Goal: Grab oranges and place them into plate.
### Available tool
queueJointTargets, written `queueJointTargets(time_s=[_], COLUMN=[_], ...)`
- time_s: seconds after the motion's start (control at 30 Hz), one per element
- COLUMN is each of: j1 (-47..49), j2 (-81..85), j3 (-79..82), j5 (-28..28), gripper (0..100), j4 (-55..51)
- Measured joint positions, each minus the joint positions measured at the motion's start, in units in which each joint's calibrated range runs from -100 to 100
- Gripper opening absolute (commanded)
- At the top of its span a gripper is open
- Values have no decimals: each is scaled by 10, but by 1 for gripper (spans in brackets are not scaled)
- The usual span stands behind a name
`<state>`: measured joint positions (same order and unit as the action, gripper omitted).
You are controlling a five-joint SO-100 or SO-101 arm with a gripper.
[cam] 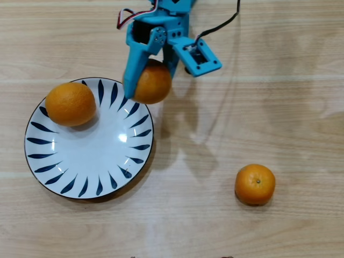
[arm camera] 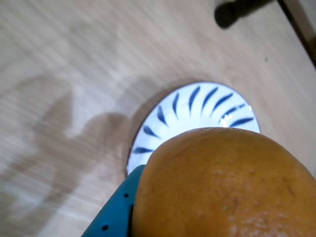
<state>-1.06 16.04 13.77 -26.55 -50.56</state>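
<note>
Gripper (cam: 146, 86) clamps an orange (cam: 153, 82) at the plate (cam: 88, 185) rim's 2 o'clock; carry it toward center, clear of the 11 o'clock plated orange (cam: 70, 104), then release.

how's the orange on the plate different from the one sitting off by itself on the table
The orange on the plate looks larger; the lone orange looks smaller. The first rests on the plate, near its upper-left rim in the overhead view; the second lies on the bare table, lower right. The lone one shows a small stem dot on top; the plated one shows none. Both are round and untouched by the gripper.
</note>
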Motion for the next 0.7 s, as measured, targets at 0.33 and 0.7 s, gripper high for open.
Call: queueJointTargets(time_s=[0.33,0.7], j1=[-93,-95], j2=[-102,-211], j3=[12,11], j5=[39,41], gripper=[22,35], j4=[43,85])
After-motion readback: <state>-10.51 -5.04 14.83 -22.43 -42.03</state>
